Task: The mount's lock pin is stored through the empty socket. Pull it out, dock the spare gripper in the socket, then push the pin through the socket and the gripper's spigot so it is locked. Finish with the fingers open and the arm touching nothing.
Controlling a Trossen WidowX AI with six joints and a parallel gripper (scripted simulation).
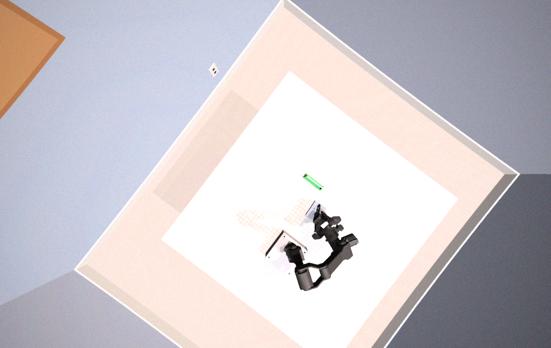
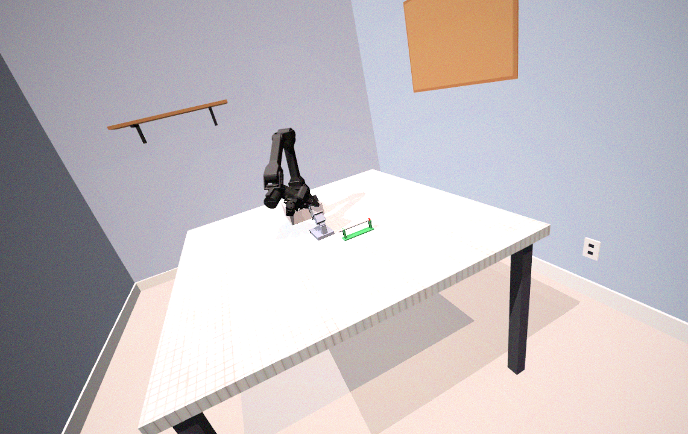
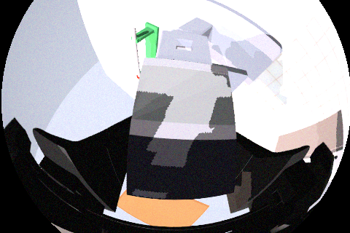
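Observation:
The pale grey mount [image 2: 321, 232] [image 3: 169, 45] stands on the table, with its angled socket facing the arm. The spare gripper [image 2: 315, 212] [image 3: 182, 98], a pale block with a dark rear part, meets the socket; its spigot is hidden. How deep it sits I cannot tell. My gripper [image 2: 313, 204] [image 3: 183, 125] is slightly open, its fingers still standing on both sides of the spare gripper. The thin lock pin [image 3: 136, 49] with its red head [image 1: 305, 175] [image 2: 369, 219] lies across the posts of the green rack [image 1: 310, 181] [image 2: 359, 233] [image 3: 151, 49], out of the socket.
A pinkish box [image 2: 298, 217] [image 3: 310, 135] stands under the arm's base, behind the mount. The green rack is close beside the mount, on the side away from the arm's base. The arm [image 1: 337, 261] [image 2: 276, 154] arches above the table.

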